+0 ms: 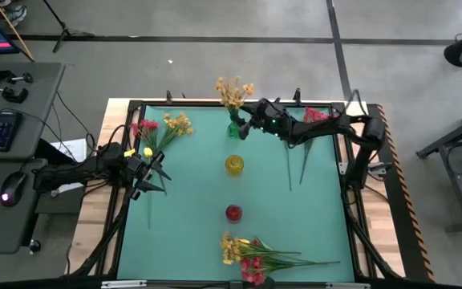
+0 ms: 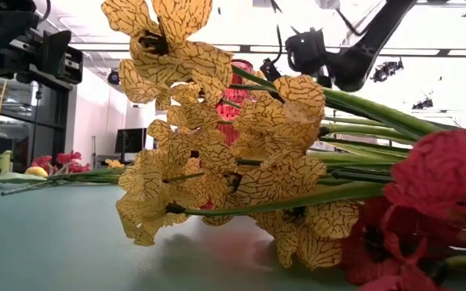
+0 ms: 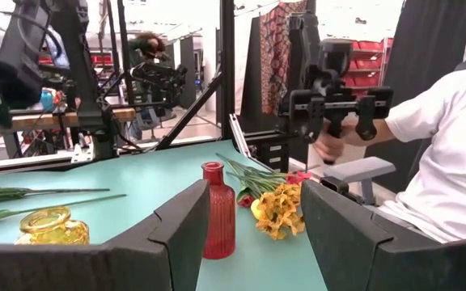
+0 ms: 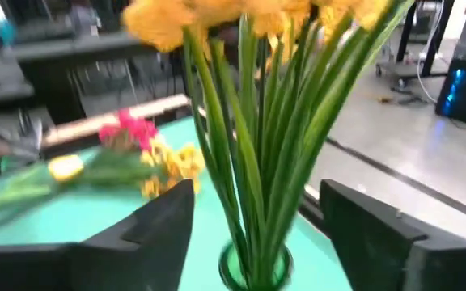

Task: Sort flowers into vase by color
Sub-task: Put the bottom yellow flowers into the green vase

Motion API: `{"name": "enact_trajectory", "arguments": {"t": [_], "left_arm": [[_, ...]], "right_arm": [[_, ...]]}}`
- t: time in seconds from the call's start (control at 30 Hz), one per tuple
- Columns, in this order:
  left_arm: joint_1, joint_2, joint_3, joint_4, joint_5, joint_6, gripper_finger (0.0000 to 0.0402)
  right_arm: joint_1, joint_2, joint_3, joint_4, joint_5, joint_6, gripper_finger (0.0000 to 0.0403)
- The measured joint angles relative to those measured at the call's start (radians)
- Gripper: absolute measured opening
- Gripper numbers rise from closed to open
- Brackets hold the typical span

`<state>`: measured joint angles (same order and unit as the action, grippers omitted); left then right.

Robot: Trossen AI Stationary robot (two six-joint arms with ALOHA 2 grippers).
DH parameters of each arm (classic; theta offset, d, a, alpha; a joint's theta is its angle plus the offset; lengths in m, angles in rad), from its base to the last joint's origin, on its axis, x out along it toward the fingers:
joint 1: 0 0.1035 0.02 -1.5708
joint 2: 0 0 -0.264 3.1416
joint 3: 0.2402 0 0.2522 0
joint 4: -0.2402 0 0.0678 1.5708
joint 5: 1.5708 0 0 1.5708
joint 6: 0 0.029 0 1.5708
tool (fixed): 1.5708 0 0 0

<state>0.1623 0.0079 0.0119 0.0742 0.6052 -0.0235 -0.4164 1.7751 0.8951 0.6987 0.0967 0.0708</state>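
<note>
Flowers (image 1: pixel 233 92) fill the far-edge green vase (image 1: pixel 234 128), right end effector (image 1: pixel 245 128) beside.

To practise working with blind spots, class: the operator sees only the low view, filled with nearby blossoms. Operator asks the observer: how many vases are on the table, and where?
Observer: Three, in a line down the middle: a green vase, a yellow vase and a red vase.
Operator: Is any filled?
Observer: Only the green one, with orange-yellow flowers.
Operator: Where are the pincers?
Observer: The right pincer is at the green vase, fingers open either side of the stems. The left pincer hangs open at the table's left side.
</note>
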Motion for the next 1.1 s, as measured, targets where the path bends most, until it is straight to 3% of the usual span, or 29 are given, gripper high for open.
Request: {"name": "enact_trajectory", "arguments": {"t": [0.13, 0.37, 0.6, 0.83, 1.0, 1.1], "left_arm": [[0.0, 0.0, 0.0, 0.0, 0.0, 0.0, 0.0184], [0.0, 0.0, 0.0, 0.0, 0.0, 0.0, 0.0184], [0.0, 0.0, 0.0, 0.0, 0.0, 0.0, 0.0184], [0.0, 0.0, 0.0, 0.0, 0.0, 0.0, 0.0184], [0.0, 0.0, 0.0, 0.0, 0.0, 0.0, 0.0184], [0.0, 0.0, 0.0, 0.0, 0.0, 0.0, 0.0184]], "right_arm": [[0.0, -0.107, 0.0, -0.263, 0.0, -0.027, 0.0288], [0.013, -0.303, 0.0, -0.736, 0.001, -0.001, 0.0293], [0.142, -0.4, 0.0, -1.078, -0.086, 0.148, 0.0293], [0.441, -0.365, -0.001, -1.187, -0.34, 0.341, 0.0293], [0.683, -0.331, -0.001, -1.126, -0.359, 0.509, 0.0293], [0.802, -0.307, -0.001, -1.084, -0.317, 0.613, 0.0293]]}}
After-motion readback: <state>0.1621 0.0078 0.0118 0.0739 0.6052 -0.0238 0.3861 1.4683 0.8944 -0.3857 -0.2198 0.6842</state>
